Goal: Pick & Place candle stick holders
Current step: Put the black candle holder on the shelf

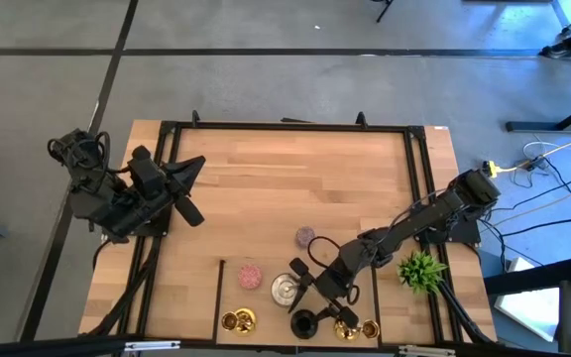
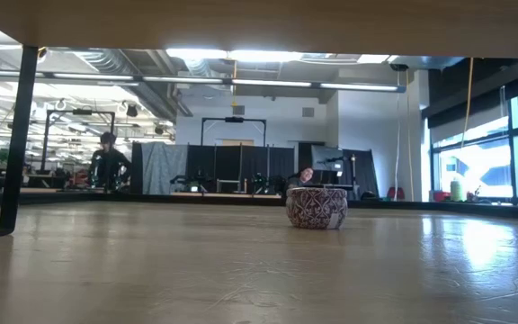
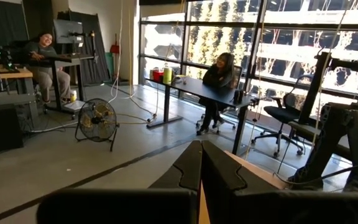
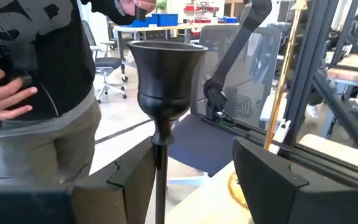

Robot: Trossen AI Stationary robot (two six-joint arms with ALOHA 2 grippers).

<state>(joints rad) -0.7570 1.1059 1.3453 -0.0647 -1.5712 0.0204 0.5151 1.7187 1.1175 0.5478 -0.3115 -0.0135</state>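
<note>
Pale wooden boards make up the table, framed in black rail and set in an open workshop where people sit at desks beyond it. Along the near edge the candle stick holders are gathered in a loose cluster, probably so that one arm can reach them all: a pink glittery holder, a mauve glittery holder a little farther in, a shiny silver holder, small gold holders at the edge, and the black stemmed holder standing upright between the gold ones. The right tool reaches level over this cluster, its arm stretched diagonally from the table's right side, past a green spiky plant that sits apart. In its wrist view the black stemmed holder rises right in front, its thin stem running down beside one finger; the jaws stand apart, and whether they already pinch the stem I cannot tell (the stem's lower part is hidden). That alignment suggests a grasp high on the stem, which would keep the top-heavy cup from tipping. A person stands close behind it. The left tool waits clenched and empty by the table's left side, held clear so the working arm has room.
</note>
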